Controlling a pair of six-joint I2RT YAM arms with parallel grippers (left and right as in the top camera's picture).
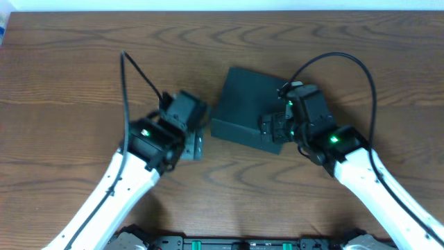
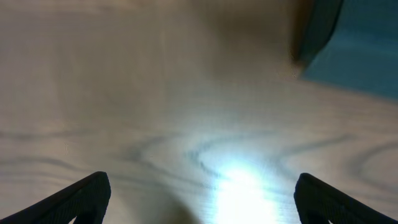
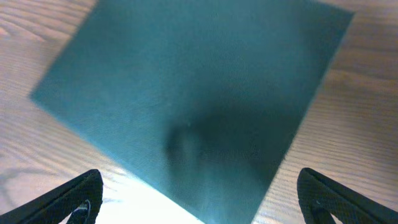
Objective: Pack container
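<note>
The left gripper (image 2: 199, 202) was spread wide and empty over the bare wooden table (image 1: 69, 69), just left of the container (image 1: 243, 104), whose corner showed at the upper right of the left wrist view. The right gripper (image 3: 200, 199) was also wide apart and held nothing, over the box's lower-right edge; whether it touched could not be told. The container sat at the centre of the overhead frame, lid down, square, turned slightly clockwise.

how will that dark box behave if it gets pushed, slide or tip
The container is low, wide and flat on the table, so it would probably slide or swivel rather than tip. Its matte faces look straight and crisp, suggesting fairly stiff walls. It looks wider than the open right gripper, so gripping across it seems unlikely.
</note>
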